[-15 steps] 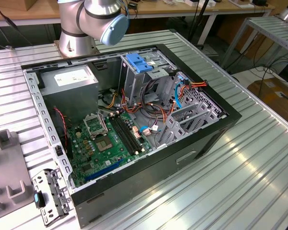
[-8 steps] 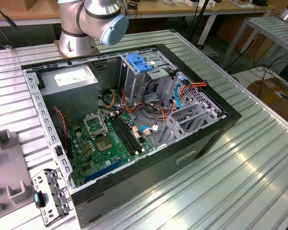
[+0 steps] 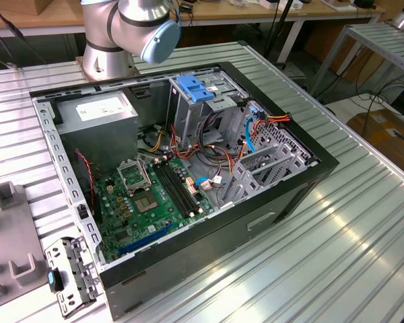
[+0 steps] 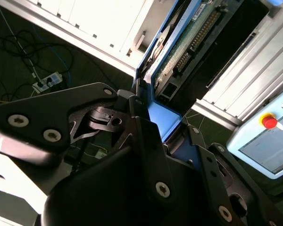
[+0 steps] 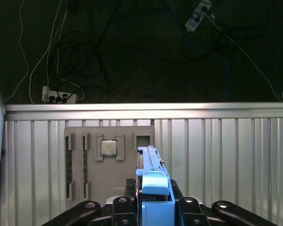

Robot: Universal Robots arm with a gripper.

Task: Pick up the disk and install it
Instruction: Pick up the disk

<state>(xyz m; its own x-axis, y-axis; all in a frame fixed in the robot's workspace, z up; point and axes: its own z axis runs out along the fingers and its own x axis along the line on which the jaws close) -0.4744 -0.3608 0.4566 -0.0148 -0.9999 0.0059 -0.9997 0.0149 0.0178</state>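
Note:
My gripper (image 5: 153, 203) is shut on the disk (image 5: 153, 181). It holds the disk on edge, with the blue bracket rail between the black fingers (image 5: 125, 205). In the second wrist view the disk (image 4: 188, 37) sticks out past the gripper (image 4: 162, 125), showing its green circuit-board underside and a blue rail along the edge. I hold it above the ribbed metal table (image 5: 226, 155), away from the open computer case (image 3: 188, 155). In the case, an upright metal drive cage (image 3: 198, 111) carries a blue latch.
A grey fixture tray (image 5: 111, 183) with a processor chip (image 5: 108, 148) lies on the table beneath the gripper. The case holds a motherboard (image 3: 148, 195), a grey power supply (image 3: 97, 111) and loose cables. A control pendant with a red button (image 4: 269, 121) lies nearby. The arm base (image 3: 111, 40) stands behind the case.

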